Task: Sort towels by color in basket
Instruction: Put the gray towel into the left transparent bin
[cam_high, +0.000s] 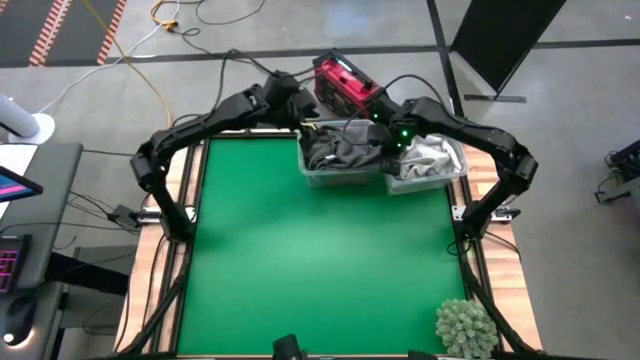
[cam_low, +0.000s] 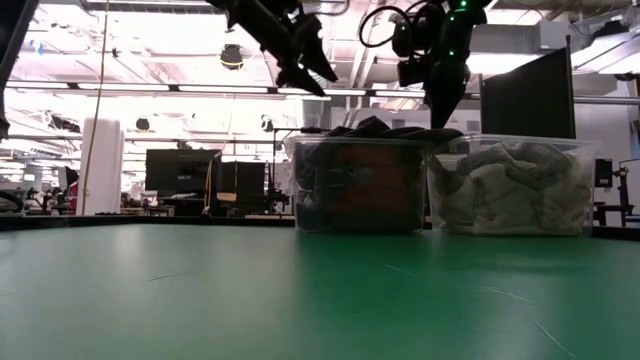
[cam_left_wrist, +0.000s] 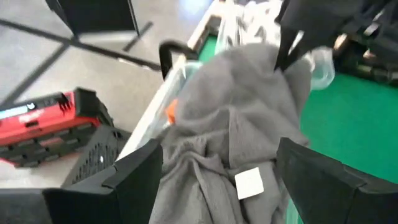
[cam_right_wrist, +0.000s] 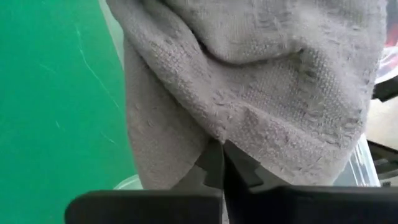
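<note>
The green table (cam_high: 300, 260) carried two clear plastic bins side by side at its far edge, their walls touching or nearly so. The left bin (cam_high: 335, 172) held the dark grey towels (cam_high: 340, 148), piled above its rim, with rust-orange cloth (cam_low: 360, 195) visible through its wall in the low view. The right bin (cam_high: 432, 176) held the light grey and white towels (cam_high: 428, 158). Both arms reached in over the bins from either side of the table. The right jaws (cam_right_wrist: 222, 163) were clenched on a fold of a grey towel (cam_right_wrist: 261, 81) at the seam between the two bins, the fingertips meeting with cloth draped over them. The left jaws (cam_left_wrist: 217, 174) were released, spread wide and empty, hovering above the heap in the left bin, clear of the cloth. A green spiky plant ball (cam_high: 465, 327) sat at the near right corner of the table, well apart from the bins. A red case (cam_high: 345, 80) lay on the floor just behind the bins.
</note>
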